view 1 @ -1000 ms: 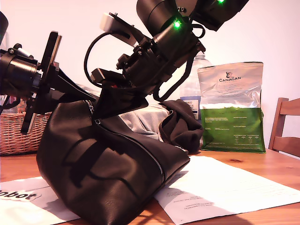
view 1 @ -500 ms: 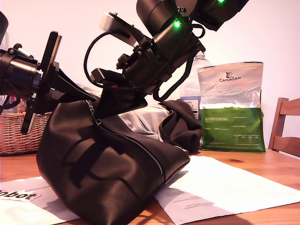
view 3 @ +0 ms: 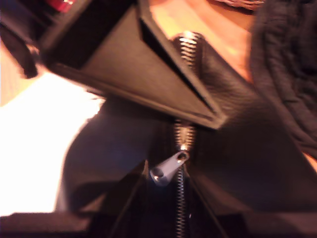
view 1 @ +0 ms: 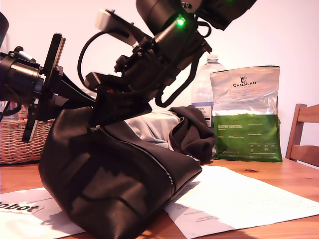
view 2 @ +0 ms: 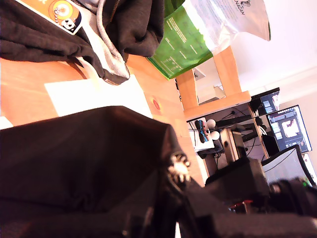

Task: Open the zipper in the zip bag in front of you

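- A pale wall backs a wooden table [view 1: 279,174]; white paper sheets [view 1: 234,199] lie under and around the zip bag [view 1: 99,174].
- At the exterior view's left, a woven wicker basket [view 1: 15,142] stands behind my first gripper [view 1: 79,99]. That gripper meets the bag's raised upper corner. Dark leather fills the lower part of its wrist view, and its jaws are shut.
- The bag is soft, wedge-shaped dark leather that slumps toward the exterior view's right. The zipper [view 1: 149,159] runs down its sloping top edge as a line of fine silver teeth.
- My second gripper [view 1: 107,102] hangs over the bag's upper end with its jaws apart. The silver pull tab [view 3: 168,167] lies loose between them, not pinched.
- Crumpled black and grey garments [view 1: 189,132] crowd just behind the bag.
- Further right stand a clear water bottle [view 1: 202,92] and a silver-green CANAGAN foil pouch [view 1: 246,117].
- A wooden chair [view 1: 301,134] shows at the right edge, with open tabletop before it.
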You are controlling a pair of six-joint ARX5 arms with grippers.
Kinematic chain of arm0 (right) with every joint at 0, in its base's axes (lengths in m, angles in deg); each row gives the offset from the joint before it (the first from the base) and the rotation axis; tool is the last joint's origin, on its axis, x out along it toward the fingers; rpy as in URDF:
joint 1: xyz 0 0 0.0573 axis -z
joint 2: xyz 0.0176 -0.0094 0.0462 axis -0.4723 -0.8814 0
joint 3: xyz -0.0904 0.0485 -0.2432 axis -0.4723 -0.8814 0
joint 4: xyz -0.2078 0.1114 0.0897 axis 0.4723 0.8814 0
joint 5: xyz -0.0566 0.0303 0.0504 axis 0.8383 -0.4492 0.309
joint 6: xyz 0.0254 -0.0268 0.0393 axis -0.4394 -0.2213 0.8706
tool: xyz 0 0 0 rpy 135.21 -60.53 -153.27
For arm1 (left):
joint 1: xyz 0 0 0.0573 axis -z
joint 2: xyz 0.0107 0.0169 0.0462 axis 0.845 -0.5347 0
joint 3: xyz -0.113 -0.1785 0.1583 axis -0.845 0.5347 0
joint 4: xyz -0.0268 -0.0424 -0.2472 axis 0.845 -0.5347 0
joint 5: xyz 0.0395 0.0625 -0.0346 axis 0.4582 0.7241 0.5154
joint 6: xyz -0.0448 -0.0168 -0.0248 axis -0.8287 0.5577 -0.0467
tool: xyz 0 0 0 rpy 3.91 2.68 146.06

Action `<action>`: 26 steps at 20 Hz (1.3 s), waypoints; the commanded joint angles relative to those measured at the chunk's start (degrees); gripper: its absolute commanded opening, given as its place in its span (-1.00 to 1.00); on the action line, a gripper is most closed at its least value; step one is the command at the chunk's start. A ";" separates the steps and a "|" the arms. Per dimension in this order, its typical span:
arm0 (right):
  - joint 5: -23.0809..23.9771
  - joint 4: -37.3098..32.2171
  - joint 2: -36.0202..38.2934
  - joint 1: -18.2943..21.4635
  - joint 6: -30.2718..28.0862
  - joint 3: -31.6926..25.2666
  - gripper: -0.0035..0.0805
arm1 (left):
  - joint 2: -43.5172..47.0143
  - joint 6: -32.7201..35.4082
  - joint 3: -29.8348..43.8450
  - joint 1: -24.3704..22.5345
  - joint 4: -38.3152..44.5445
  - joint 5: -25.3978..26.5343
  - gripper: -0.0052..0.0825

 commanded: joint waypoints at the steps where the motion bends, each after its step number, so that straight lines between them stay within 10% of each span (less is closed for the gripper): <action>1: 0.33 -0.42 0.92 -0.31 0.00 0.68 -0.46 | 0.13 0.24 0.09 0.11 0.68 -0.44 -0.94; 26: 1.33 -0.20 0.92 -0.20 -0.04 0.68 -0.81 | 0.13 0.52 0.09 0.11 0.83 -0.48 -0.94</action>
